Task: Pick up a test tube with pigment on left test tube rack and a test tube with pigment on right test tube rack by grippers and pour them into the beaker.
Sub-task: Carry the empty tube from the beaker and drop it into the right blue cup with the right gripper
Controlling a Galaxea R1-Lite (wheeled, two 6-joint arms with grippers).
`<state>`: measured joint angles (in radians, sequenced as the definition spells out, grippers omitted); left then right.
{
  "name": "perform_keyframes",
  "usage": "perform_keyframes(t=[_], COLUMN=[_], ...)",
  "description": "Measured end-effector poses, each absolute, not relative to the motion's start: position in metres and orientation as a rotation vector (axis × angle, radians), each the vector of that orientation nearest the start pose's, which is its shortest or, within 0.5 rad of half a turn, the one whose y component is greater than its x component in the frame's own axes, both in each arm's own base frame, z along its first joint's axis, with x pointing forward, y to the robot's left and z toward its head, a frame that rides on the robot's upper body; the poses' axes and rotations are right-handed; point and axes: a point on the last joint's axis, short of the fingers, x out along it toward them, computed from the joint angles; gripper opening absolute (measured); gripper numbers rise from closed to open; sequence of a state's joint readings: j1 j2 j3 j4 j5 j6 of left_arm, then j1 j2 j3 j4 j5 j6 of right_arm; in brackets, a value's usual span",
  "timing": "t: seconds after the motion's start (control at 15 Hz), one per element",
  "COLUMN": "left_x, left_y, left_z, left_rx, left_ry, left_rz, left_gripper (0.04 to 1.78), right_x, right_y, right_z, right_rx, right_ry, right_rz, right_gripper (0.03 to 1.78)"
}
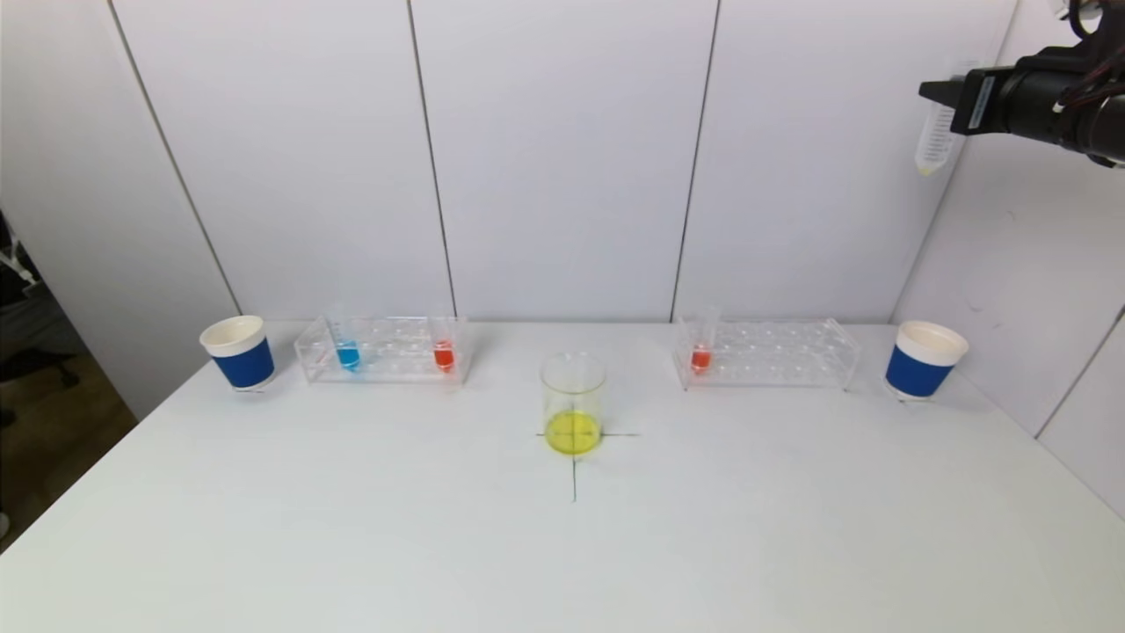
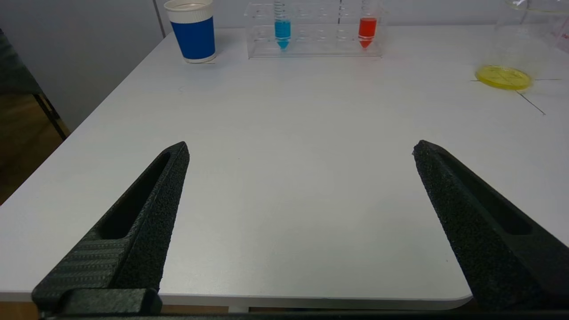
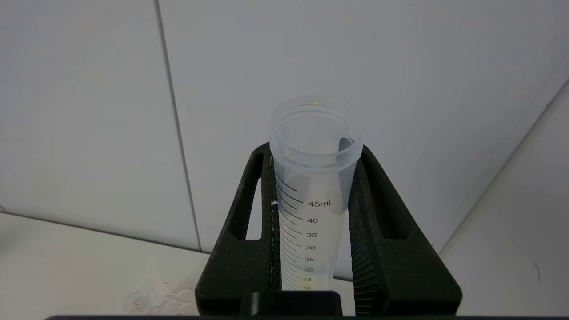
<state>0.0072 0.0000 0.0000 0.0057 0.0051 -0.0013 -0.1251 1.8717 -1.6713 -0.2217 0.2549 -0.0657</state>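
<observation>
Up high, the right pincer [image 3: 313,195] clamps an emptied test tube [image 3: 311,213] between its fingers.

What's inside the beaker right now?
The beaker holds a shallow layer of yellow liquid at its bottom; above that it is empty. The table cross mark under it is partly hidden.

1. A lab bench setup: white table [image 1: 352,545] walled by plain white panels [image 1: 562,158].
2. At 11 and 1 o'clock, clear test tube racks [image 1: 382,349] holding pigment tubes [image 1: 348,354].
3. Centre, glass beaker [image 1: 573,404] of yellow liquid on a marked cross.
</observation>
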Motion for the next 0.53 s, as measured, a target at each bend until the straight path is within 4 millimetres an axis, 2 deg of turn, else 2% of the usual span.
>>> perform_keyframes(t=[0.27, 0.53], left_x=[-0.023, -0.023], left_y=[0.000, 0.000], left_z=[0.075, 0.075], left_rx=[-0.002, -0.002], left_ry=[0.006, 0.006], left_rz=[0.013, 0.013], left_gripper=[1.76, 1.76], right_x=[0.374, 0.378], right_y=[-0.079, -0.105], right_z=[0.317, 0.299], right_rx=[-0.052, -0.035], right_ry=[0.003, 0.046], right_rz=[0.037, -0.024], right_gripper=[0.49, 0.49])
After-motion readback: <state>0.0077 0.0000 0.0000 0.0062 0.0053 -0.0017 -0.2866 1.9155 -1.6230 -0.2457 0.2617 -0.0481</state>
